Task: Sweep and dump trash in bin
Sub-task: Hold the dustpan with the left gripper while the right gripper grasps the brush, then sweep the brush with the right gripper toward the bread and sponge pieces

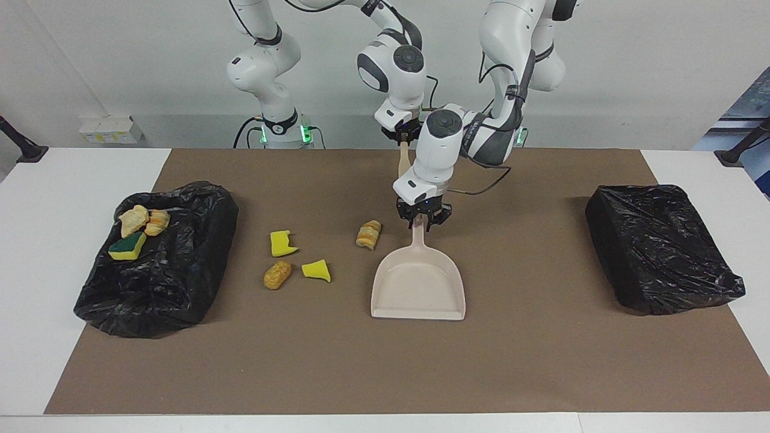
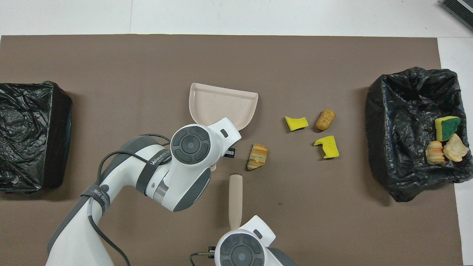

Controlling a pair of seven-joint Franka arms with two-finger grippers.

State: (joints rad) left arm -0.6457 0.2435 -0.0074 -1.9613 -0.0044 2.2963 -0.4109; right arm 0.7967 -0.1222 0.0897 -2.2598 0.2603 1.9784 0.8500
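A robot lab, this one, not a home. Two white arms (image 1: pixel 264 48) stand bolted at the edge of a white counter (image 1: pixel 72 180), green lights glowing at one base, cables trailing off the joints. A plain brown mat (image 1: pixel 385 361) covers the work area, and two bins (image 1: pixel 662 246) lined with black bags sit well out to either side of the jaws. The wall is bare and grey-white, with a socket strip (image 1: pixel 108 129) low on it.
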